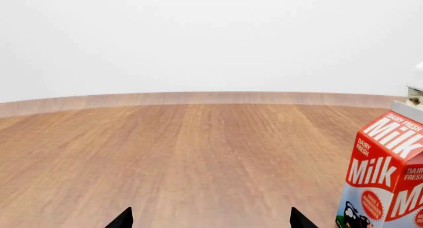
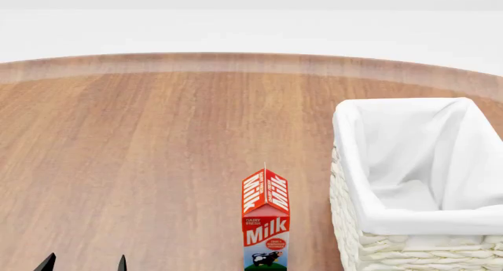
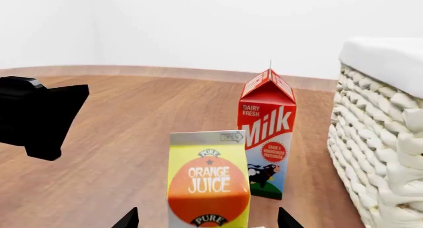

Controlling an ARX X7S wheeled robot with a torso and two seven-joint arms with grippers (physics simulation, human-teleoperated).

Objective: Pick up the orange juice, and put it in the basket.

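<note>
The orange juice (image 3: 208,181), a yellow carton with an orange disc and "ORANGE JUICE" lettering, stands upright in the right wrist view. My right gripper (image 3: 208,220) is open, one black fingertip on each side of the carton with a gap on both sides. The head view shows neither the juice nor the right gripper. The basket (image 2: 409,250), cream wicker with a white liner, stands at the right, and its wall (image 3: 383,139) rises beside the juice. My left gripper (image 2: 84,264) is open at the lower left, with nothing between its fingertips (image 1: 122,220).
A red-and-white milk carton (image 2: 265,224) stands upright left of the basket, just behind the juice (image 3: 266,139) and to one side of the left gripper (image 1: 387,178). The black left arm (image 3: 39,114) shows to the left of the juice. The wooden table (image 2: 157,135) ends at a curved far edge.
</note>
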